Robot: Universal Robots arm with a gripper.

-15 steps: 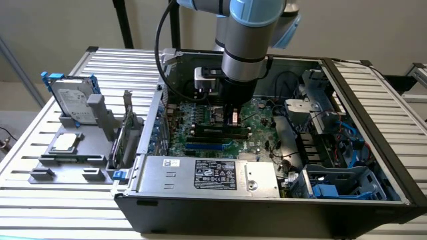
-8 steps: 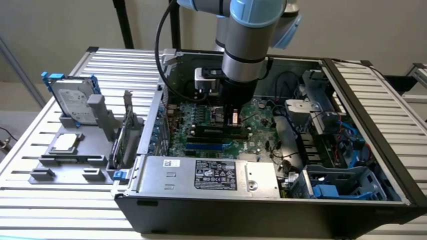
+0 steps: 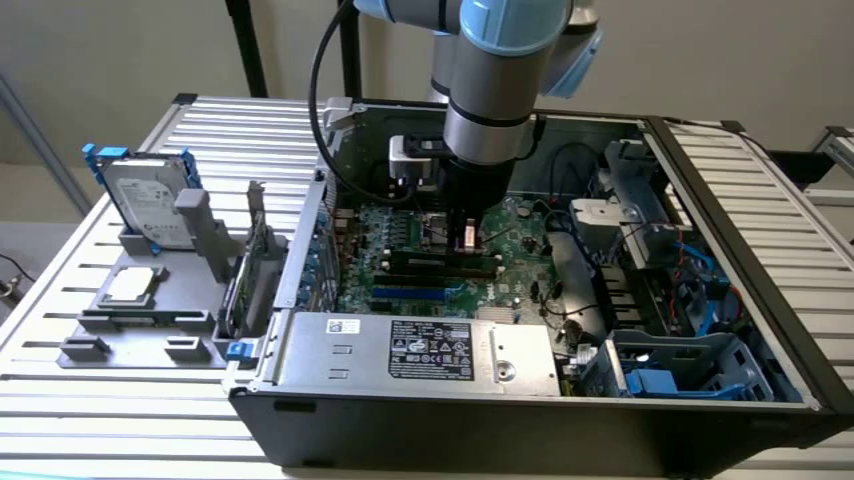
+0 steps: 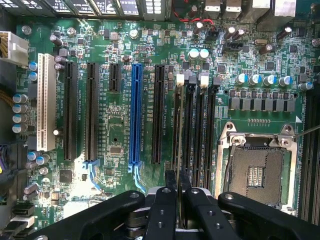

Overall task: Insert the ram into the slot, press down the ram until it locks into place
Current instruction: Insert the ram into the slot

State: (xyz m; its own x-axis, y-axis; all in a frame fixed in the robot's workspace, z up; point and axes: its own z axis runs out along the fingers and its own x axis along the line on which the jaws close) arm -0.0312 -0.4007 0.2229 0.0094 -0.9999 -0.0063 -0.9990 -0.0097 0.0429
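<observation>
One gripper [image 4: 178, 176] pinching the ram [image 4: 178, 199] edge-on | long axis parallel to the slot [image 4: 178, 127], in line above it | motherboard [image 4: 117, 125] middle

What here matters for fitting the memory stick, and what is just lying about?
In the job: ram, held in the fingers; black slots.
Lying about: hard drive, loose chip, blue slot, CPU socket.

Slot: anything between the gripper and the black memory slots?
Nothing visible does. The gripper hangs over the black slots; no cable or part crosses them. The blue slot and CPU socket lie to either side.
</observation>
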